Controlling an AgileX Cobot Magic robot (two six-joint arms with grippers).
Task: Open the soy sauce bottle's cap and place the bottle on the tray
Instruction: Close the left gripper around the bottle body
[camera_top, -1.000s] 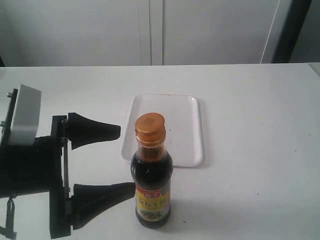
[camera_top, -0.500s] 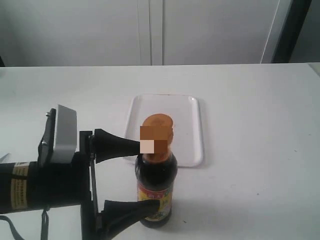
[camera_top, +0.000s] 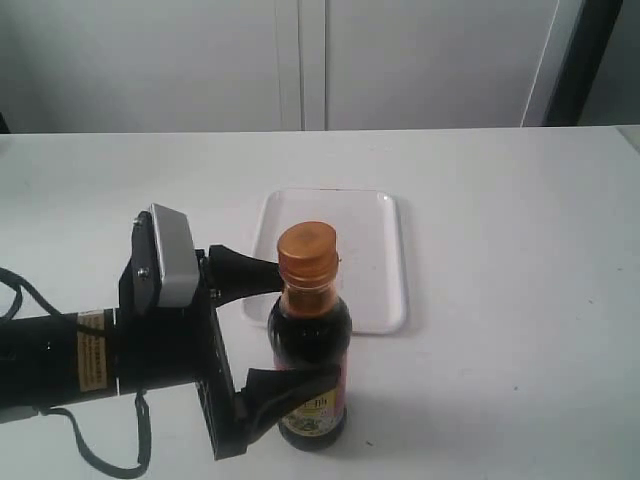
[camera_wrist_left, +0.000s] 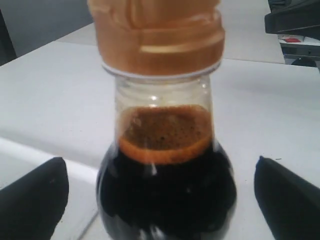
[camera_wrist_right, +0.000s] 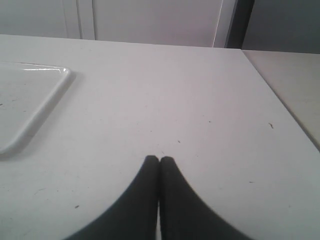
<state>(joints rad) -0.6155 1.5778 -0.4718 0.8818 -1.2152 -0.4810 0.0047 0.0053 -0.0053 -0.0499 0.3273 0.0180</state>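
On the white table (camera_top: 500, 200), exterior view: left gripper (camera_top: 285, 330) straddling the soy sauce bottle (camera_top: 308, 385), which stands upright just in front of the tray (camera_top: 385, 290).
One black finger lies behind the bottle's neck, the other in front of its label; the orange cap (camera_top: 306, 250) sits closed. Left wrist view: the bottle (camera_wrist_left: 167, 190) stands centred between the two fingertips (camera_wrist_left: 32, 200), with a gap showing on each side, jaws wide. Right wrist view: the right gripper (camera_wrist_right: 159, 161) hangs over bare table with its fingertips pressed together, holding nothing; a corner of the tray (camera_wrist_right: 47, 100) lies well apart from it.
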